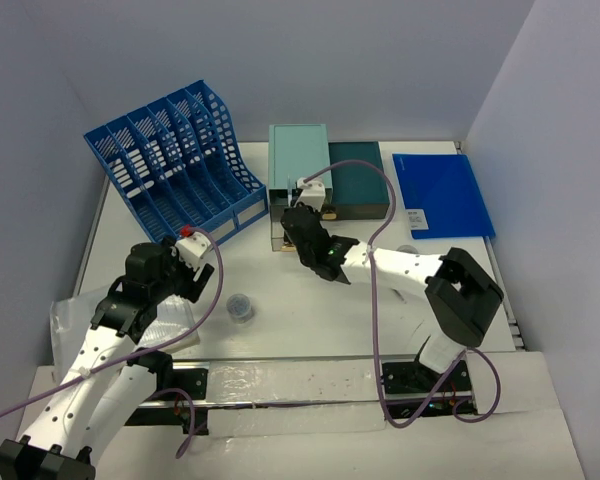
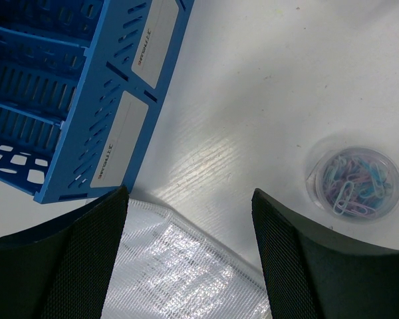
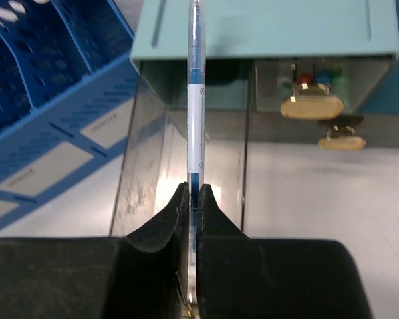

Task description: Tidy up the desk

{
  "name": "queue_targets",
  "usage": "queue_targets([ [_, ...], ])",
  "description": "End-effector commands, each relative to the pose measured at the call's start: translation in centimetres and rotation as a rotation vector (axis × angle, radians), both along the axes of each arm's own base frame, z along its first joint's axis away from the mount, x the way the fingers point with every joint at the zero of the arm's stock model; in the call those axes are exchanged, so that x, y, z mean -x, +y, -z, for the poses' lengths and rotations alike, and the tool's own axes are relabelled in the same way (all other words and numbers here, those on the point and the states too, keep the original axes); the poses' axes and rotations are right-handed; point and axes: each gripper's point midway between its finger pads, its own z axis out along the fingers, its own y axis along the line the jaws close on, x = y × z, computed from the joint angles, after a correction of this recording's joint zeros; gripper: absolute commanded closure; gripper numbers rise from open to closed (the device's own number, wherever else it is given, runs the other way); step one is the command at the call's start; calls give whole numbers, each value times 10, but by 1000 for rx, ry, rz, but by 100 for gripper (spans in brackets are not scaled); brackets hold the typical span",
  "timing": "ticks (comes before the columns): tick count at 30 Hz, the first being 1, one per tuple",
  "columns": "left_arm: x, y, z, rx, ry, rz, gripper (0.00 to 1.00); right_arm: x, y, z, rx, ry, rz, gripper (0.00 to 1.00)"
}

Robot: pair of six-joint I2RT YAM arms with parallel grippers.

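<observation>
Now, the counter (image 1: pixel 310 330) lies white under both arms and carries everything. Your right tool (image 3: pixel 193 199) is clenched on a pen (image 3: pixel 196 100), above the open drawer (image 3: pixel 219 153) at the counter's far middle. Keep the pen lined up with the drawer, lower it, then let go. Your left tool (image 2: pixel 188 199) hangs released over the counter's near left.

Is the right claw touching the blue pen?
Touching. The right wrist view shows the right gripper shut on the pen, its jaws pressed against both sides of the lower end.
</observation>
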Motion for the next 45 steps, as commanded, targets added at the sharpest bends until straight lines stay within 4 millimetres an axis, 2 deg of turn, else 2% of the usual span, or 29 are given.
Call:
queue_targets([
  [1,-5,-4,-8,30,-23,5,18,18,-4,-23,-45,-20,9,100],
  [7,-4,-3,-8,30,-26,3,19,30,-3,-14,-27,25,-11,100],
  [16,-5,-4,-6,26,-17,5,19,36,-6,-18,-24,32,-21,100],
  [17,-4,-4,-6,27,-18,5,19,36,-6,-18,-19,34,-21,97],
  [18,-4,-4,-6,27,-19,5,19,36,-5,-18,-10,39,-24,90],
  [20,-4,-4,-5,25,-16,6,19,37,-6,-18,13,51,-29,67],
  [21,-4,-4,-5,26,-17,6,18,37,-6,-19,17,51,-33,59],
  [22,-4,-4,-5,26,-16,5,18,37,-7,-26,12,44,-35,49],
  [23,-4,-4,-5,25,-17,5,18,38,-8,-30,11,38,-38,43],
  [24,-4,-4,-5,26,-17,5,18,38,-8,-30,19,38,-40,40],
  [26,-4,-4,-6,27,-18,6,19,40,-17,-50,19,4,-35,32],
  [28,-4,-4,-6,28,-21,5,18,42,-27,-66,19,-27,-32,30],
  [31,-4,-3,-6,28,-22,3,19,48,-61,-78,53,-31,27,28],
  [32,-3,-3,-6,27,-22,3,19,50,-68,-72,77,-11,34,28],
  [33,-4,-3,-7,29,-24,2,19,55,-92,-67,87,17,70,28],
  [34,-4,-3,-7,27,-23,0,19,61,-105,-59,71,39,79,27],
  [35,-4,-3,-7,27,-23,0,19,58,-117,-55,83,55,107,27],
  [36,-3,-3,-7,28,-23,1,19,65,-140,-36,67,99,123,26],
  [37,-3,-3,-7,28,-23,1,19,63,-147,-31,45,128,121,26],
  [39,-3,-3,-7,28,-21,5,19,68,-169,11,11,260,105,26],
  [40,-3,-3,-6,28,-19,4,19,71,-176,33,29,328,112,26],
  [42,-3,-3,-6,27,-18,4,19,75,-187,64,69,426,129,26],
  [45,-3,-3,-6,27,-15,3,19,74,-194,92,110,516,137,26],
])
